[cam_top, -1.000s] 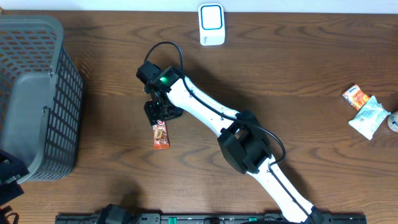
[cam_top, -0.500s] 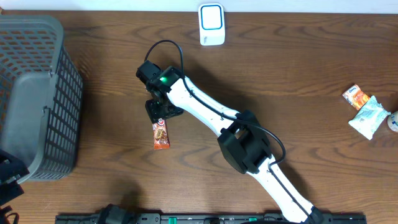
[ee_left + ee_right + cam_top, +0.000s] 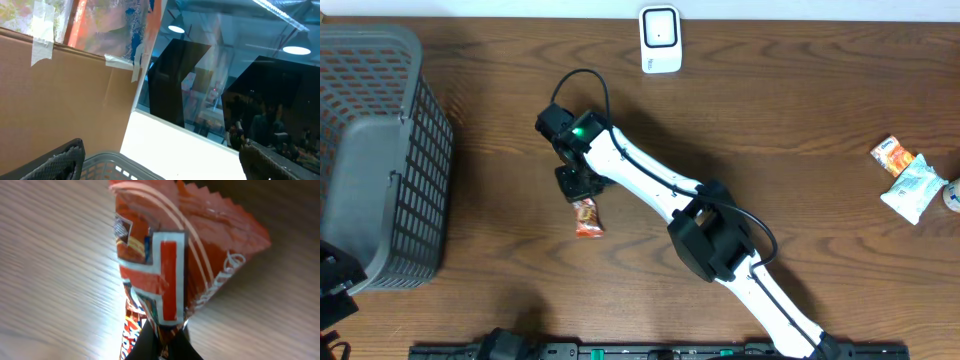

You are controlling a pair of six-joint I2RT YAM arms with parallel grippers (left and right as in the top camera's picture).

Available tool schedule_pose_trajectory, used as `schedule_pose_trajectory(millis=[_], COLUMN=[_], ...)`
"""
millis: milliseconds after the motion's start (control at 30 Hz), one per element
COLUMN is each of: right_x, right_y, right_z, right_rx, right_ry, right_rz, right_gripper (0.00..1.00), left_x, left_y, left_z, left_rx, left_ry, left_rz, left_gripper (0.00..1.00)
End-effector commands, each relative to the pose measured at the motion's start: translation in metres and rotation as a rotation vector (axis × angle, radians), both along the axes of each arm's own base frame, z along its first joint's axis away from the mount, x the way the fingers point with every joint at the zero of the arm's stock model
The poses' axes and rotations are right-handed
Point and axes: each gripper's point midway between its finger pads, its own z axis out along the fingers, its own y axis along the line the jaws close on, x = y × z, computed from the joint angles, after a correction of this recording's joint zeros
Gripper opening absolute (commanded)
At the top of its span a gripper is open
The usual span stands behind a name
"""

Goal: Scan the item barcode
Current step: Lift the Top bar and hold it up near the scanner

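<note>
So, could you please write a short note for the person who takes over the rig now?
Left gripper: open, holding nothing, parked by the basket.
Right gripper: shut on one end of the orange snack packet.
Scanner: at the far table edge, apart from the packet.
Done: packet gripped.
Left: bring its barcode in front of the scanner; no barcode shows in these views.
</note>
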Motion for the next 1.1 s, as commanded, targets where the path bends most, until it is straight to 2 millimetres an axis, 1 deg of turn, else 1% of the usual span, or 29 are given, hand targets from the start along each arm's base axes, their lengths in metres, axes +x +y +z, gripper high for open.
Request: schedule_pose_trajectory(millis=[0,100,200,233,333,400,533,667,800,900,967,1000,1067], right_x=[0.027,0.037,0.041,0.044,0.051,0.060,0.073,0.081,0.093,0.106,0.119,0.125,0.132], right_y=[-0.068,-0.131,-0.183,-0.190,-0.204,-0.218,-0.234,-0.240,-0.244,-0.245,-0.244,-0.243,-0.240], right_z=[0.012,0.038,0.061,0.059,0.058,0.061,0.068,0.075,0.092,0.112,0.135,0.148,0.166], right_rx=[-0.254,-0.497,-0.706,-0.723,-0.736,-0.764,-0.810,-0.846,-0.916,-0.991,-1.056,-1.073,-1.087], right_ry=[-0.103,-0.174,-0.219,-0.213,-0.208,-0.234,-0.302,-0.378,-0.515,-0.663,-0.825,-0.918,-1.057], right_rz=[-0.060,-0.154,-0.214,-0.191,-0.250,-0.287,-0.361,-0.404,-0.389,-0.350,-0.336,-0.357,-0.388], right_gripper=[0.02,0.02,0.02,0.02,0.02,0.01,0.02,0.02,0.01,0.02,0.02,0.01,0.02], left_x=[-0.003,-0.003,-0.003,-0.003,-0.003,-0.003,-0.003,-0.003,-0.003,-0.003,-0.003,-0.003,-0.003], left_y=[0.002,0.002,0.002,0.002,0.002,0.002,0.002,0.002,0.002,0.002,0.002,0.002,0.002], left_z=[-0.001,-0.001,-0.001,-0.001,-0.001,-0.001,-0.001,-0.001,-0.001,-0.001,-0.001,-0.001,-0.001], left_rx=[-0.013,-0.013,-0.013,-0.013,-0.013,-0.013,-0.013,-0.013,-0.013,-0.013,-0.013,-0.013,-0.013], left_ry=[-0.008,-0.008,-0.008,-0.008,-0.008,-0.008,-0.008,-0.008,-0.008,-0.008,-0.008,-0.008,-0.008], left_rz=[0.007,0.007,0.007,0.007,0.007,0.007,0.007,0.007,0.007,0.007,0.007,0.007,0.007], left_gripper=[0.98,0.98,0.98,0.98,0.98,0.98,0.98,0.98,0.98,0.98,0.98,0.98,0.98])
